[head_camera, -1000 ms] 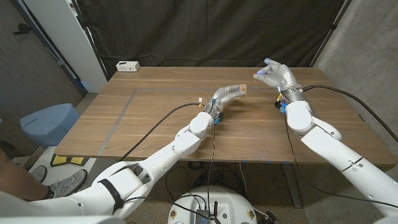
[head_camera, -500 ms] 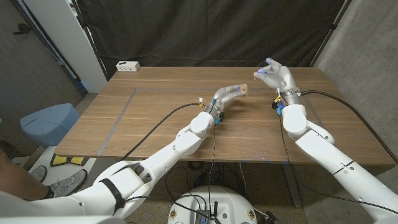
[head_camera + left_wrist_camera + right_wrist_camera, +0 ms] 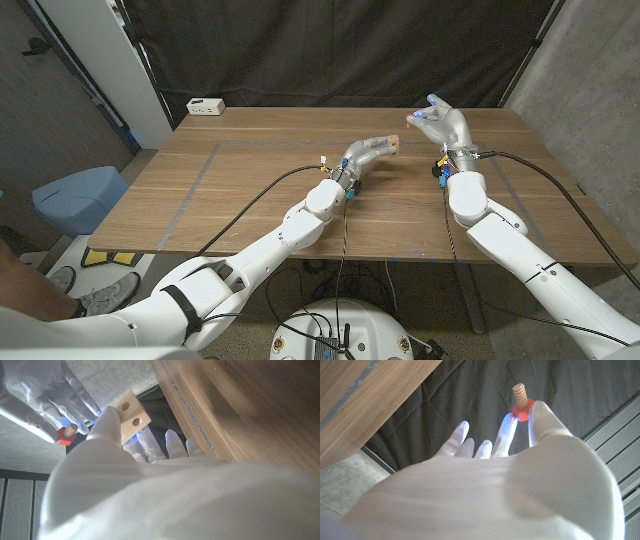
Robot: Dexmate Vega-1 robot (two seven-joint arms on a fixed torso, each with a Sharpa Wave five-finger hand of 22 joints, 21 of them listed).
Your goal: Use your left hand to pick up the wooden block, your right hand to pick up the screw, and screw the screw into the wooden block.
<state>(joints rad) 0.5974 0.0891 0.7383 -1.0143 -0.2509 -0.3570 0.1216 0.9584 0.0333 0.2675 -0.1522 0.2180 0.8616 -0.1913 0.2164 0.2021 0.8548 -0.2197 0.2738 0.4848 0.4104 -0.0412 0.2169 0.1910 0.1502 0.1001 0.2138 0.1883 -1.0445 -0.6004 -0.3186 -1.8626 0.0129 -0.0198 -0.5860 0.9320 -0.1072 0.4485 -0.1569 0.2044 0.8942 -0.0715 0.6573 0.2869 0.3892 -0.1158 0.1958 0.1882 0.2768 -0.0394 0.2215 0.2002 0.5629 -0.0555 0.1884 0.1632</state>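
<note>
Sitting at the table's [image 3: 200, 190] far left corner is a white box [image 3: 205, 105]. Mid-table, the left hand [image 3: 365, 152] grips the block [image 3: 391, 143] in closed fingers, two holes showing. Just beside it, raised, the right hand [image 3: 443, 123] pinches the red-headed screw [image 3: 521, 398], other fingers spread.

We see a wooden table [image 3: 250, 190] with a pale stripe along its left part. At its far left corner lies a small white box [image 3: 206, 106] (it has dark spots on its side). Behind hangs a black curtain [image 3: 330, 50]. Left of the table stands a blue bin [image 3: 75, 198]. A shoe [image 3: 100, 296] of a person shows at the bottom left.
</note>
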